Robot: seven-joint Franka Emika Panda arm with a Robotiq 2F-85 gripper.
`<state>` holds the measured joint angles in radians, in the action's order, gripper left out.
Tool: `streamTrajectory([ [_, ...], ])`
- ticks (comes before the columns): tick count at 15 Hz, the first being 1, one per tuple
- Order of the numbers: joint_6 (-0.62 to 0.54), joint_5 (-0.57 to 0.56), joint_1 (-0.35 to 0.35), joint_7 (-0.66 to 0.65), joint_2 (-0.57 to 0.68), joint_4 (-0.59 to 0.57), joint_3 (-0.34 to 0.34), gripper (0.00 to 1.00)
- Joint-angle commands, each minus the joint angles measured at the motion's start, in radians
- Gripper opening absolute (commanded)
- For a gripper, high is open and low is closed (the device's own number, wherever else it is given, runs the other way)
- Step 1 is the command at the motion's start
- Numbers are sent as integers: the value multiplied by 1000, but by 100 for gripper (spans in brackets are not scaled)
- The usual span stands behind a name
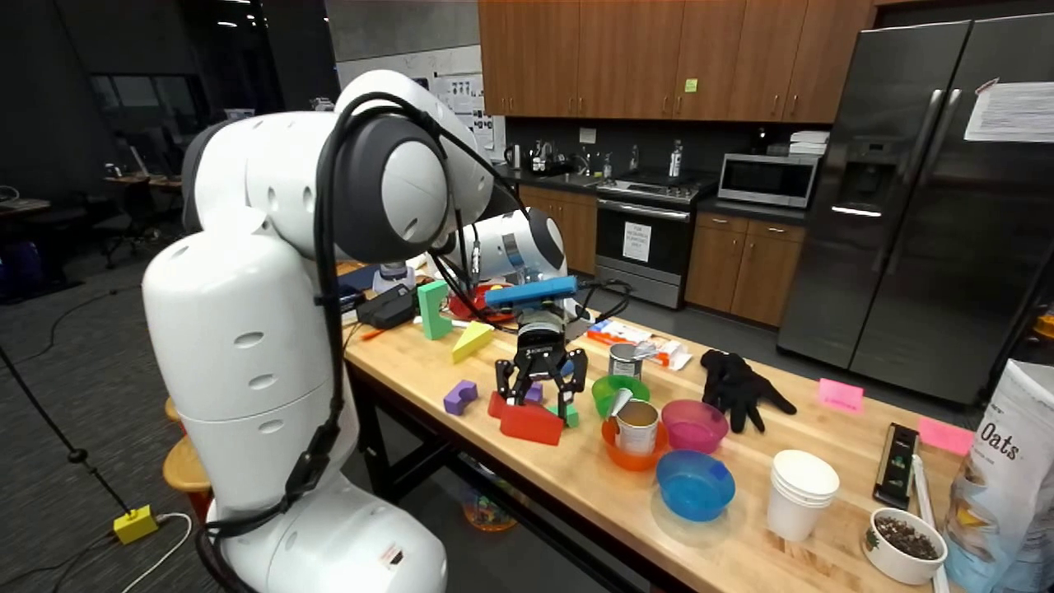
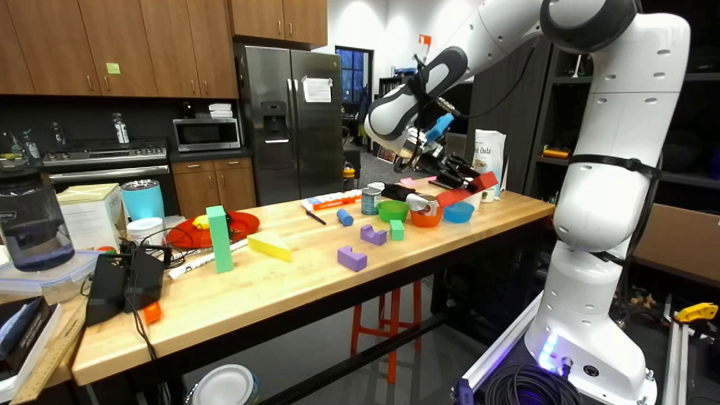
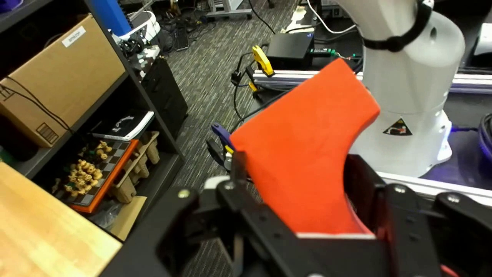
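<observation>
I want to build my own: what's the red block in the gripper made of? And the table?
The red block looks matte, perhaps foam: even colour, no grain; painted wood is possible. The table looks like wood, with a light sheen: pale strips and faint reflections show.

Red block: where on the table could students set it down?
The red block could go on bare wood between the yellow wedge, a purple block and the table edge, or between the black glove, white cups and a pink note. Crowded: four bowls, two cans.
</observation>
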<state>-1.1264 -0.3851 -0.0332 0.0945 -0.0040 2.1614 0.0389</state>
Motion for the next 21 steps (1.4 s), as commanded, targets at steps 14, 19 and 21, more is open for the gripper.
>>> streamTrajectory([
  [14, -11, -105, 29, 117, -87, -1, -53, 64],
  [19, -25, -118, 23, 87, -112, 37, -46, 64],
  [21, -26, -118, 23, 87, -115, 38, -46, 64],
])
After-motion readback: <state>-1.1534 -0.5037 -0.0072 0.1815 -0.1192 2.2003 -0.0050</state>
